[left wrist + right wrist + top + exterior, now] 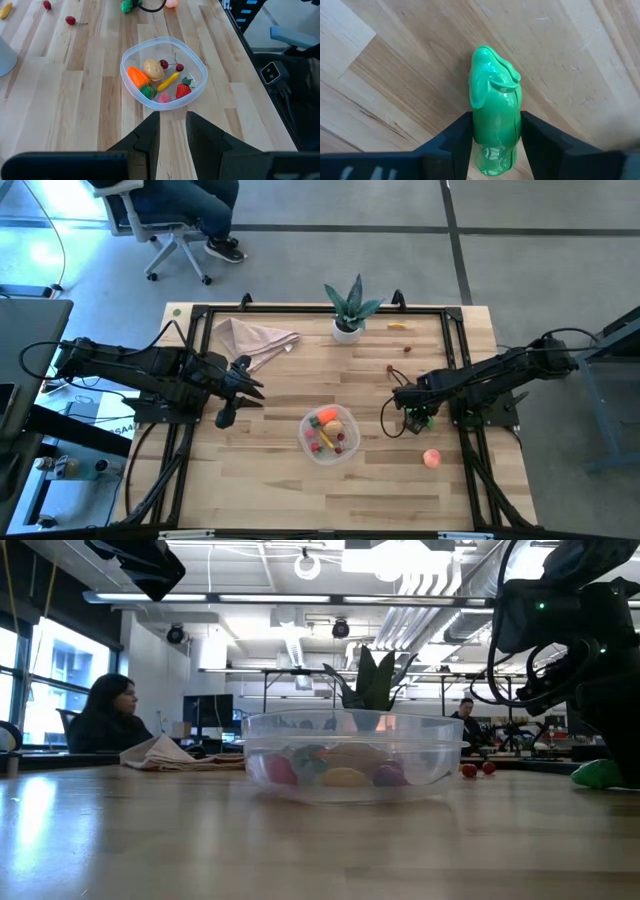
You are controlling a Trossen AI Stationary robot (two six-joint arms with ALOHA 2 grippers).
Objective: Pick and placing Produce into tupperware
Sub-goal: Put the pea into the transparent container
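Cucumber [495, 125], green and glossy, lies on the table [260, 490] between my right claw's [496, 131] two fingers, which stand part open at its sides: I am not yet clamped on it. In the high view this claw [416, 418] sits at about three o'clock from the tub [329, 435], near it but apart. The peach [431, 458] lies just beside me at five o'clock. Inside the tub are a carrot [138, 76], a strawberry [183, 90], cherries [171, 65] and other small pieces. Two red pieces [398, 358] lie loose at twelve o'clock from my claw, and a banana [398, 326] farther that way, beside the plant [349, 308]. My left claw [172, 131] waits at nine o'clock from the tub, its fingers slightly apart, holding nothing, with the napkin [252, 339] at its twelve.
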